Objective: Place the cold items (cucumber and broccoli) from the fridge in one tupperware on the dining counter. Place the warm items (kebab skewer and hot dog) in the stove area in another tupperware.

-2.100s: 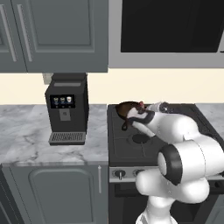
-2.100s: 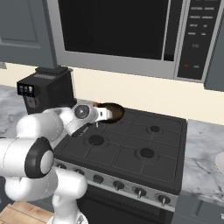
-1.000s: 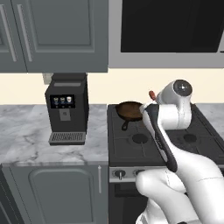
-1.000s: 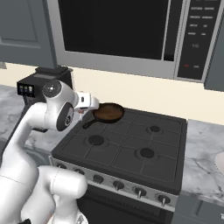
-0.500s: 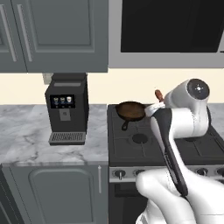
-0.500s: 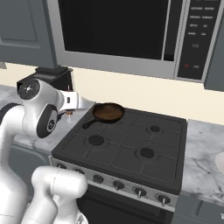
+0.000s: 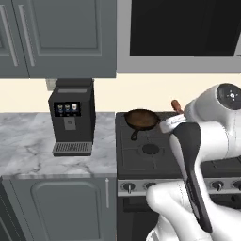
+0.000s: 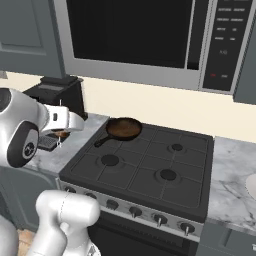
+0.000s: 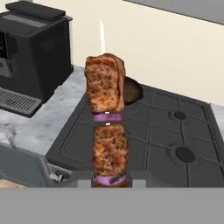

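Gripper: in the hand view the gripper (image 9: 107, 178) is closed tight on the kebab skewer (image 9: 106, 129), holding it at its lower end; the skewer goes up the middle of the picture, with brown meat pieces, purple rings between them and a thin white tip on top.

Hand view, landmark: the stove (image 9: 166, 140) lies behind and below the skewer. The frying pan (image 9: 132, 90) shows as a dark round edge just behind the meat, on the far left part of the stove. The coffee machine (image 9: 33, 48) stands on the marble counter (image 9: 39, 127), left of the stove.

Left base view: the white arm (image 7: 207, 136) rises in front of the right half of the stove (image 7: 146, 150). A small red-brown end of the kebab skewer (image 7: 176, 106) shows above the arm, near the back of the stove and right of the frying pan (image 7: 140, 119). The pan sits on the back left burner and I see nothing in it. The coffee machine (image 7: 70, 120) is on the counter left of the stove.

Right base view: the hand (image 8: 67, 122) is in the air over the counter, just left of the stove (image 8: 145, 167). A brown bit of the skewer (image 8: 61, 134) hangs under it. The frying pan (image 8: 122, 128) is on the back left burner, right of the hand. The microwave (image 8: 145, 35) hangs above the stove.
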Motion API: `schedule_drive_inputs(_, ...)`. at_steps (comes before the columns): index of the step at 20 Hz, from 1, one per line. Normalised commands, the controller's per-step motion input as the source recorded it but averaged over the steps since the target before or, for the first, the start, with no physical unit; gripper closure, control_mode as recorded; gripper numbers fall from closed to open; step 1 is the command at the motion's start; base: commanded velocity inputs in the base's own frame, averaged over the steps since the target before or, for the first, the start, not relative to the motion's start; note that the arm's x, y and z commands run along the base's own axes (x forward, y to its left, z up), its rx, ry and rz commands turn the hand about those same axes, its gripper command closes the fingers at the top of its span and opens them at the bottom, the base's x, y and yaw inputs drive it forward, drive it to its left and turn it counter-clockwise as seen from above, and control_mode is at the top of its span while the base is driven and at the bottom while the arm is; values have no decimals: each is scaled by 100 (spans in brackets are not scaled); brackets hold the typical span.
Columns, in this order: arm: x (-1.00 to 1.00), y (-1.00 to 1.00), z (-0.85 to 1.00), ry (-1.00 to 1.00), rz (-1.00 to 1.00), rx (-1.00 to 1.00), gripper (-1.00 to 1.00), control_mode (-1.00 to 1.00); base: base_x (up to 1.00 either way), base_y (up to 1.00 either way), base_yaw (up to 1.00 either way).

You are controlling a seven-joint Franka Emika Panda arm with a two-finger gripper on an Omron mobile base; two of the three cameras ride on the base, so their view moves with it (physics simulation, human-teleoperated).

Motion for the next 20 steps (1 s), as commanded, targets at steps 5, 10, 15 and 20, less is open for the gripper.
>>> schedule_drive_inputs(5, -70, 8, 0, -13, 0, 0, 100, -100, 0, 0, 0)
schedule_drive_inputs(10, -10, 3, 0, -4, 1, 0, 100, 100, -33, 21, 40)
schedule_drive_inputs(15, 0, 0, 0, 0, 0, 0, 100, 100, -32, 40, 96)
schedule_drive_inputs(20, 0, 0, 0, 0, 0, 0, 100, 100, -65, 44, 100)
